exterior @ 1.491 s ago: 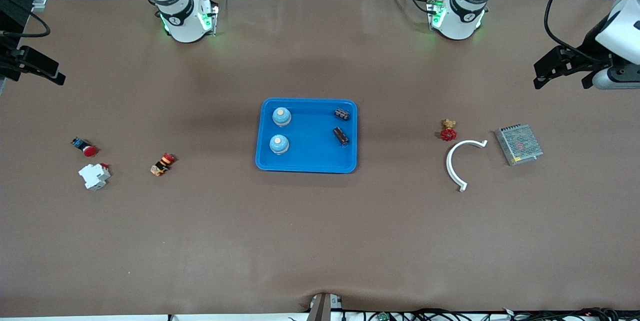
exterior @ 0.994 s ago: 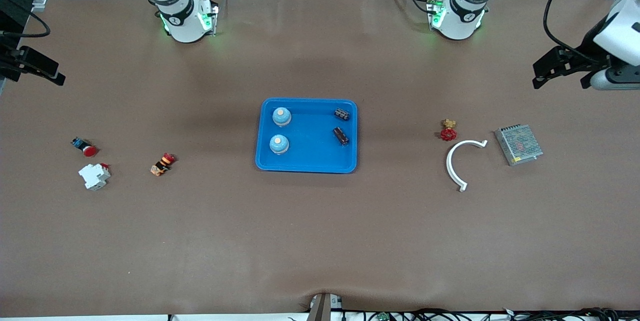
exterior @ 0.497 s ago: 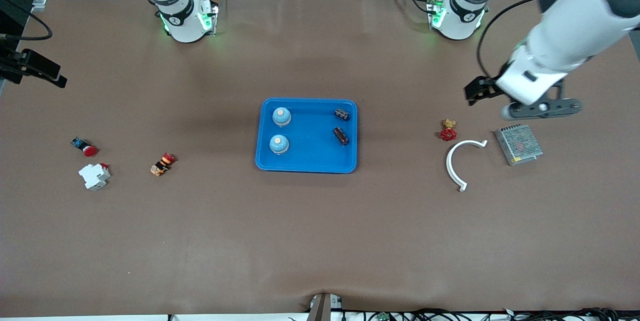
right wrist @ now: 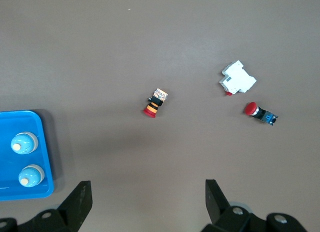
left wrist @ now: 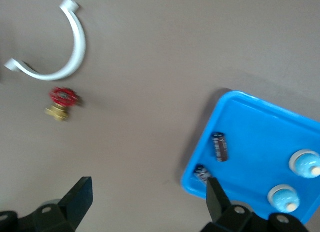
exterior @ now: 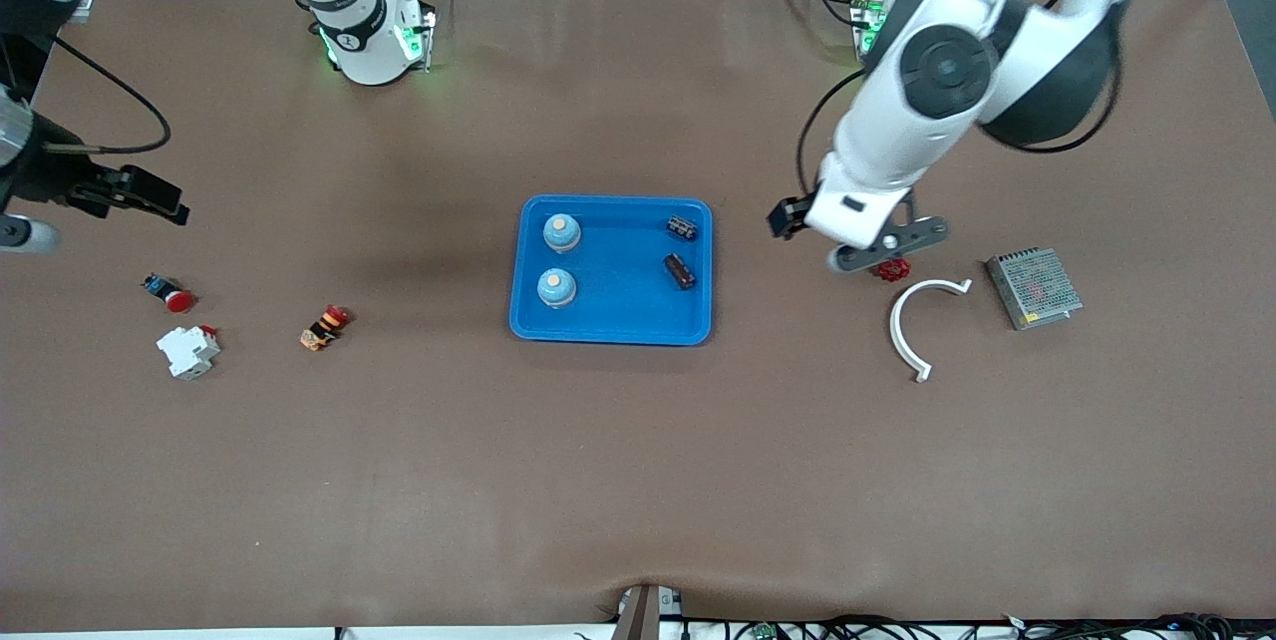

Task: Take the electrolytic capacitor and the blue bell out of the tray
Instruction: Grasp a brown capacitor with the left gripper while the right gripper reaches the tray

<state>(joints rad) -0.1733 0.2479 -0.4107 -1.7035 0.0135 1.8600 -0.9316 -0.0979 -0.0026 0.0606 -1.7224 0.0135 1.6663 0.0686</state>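
Two blue bells [exterior: 559, 261] and two dark capacitors [exterior: 681, 250] sit in the blue tray [exterior: 610, 330]. The left gripper [left wrist: 150, 202] hangs empty, fingers wide, over bare table beside the tray. The right gripper [right wrist: 147, 204] waits empty, also wide, over its own table end

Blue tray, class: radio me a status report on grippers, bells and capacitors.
Left gripper open, over bare table by blue tray. Right gripper open, over its table end. Two bells, two capacitors in tray. Nothing blocking.
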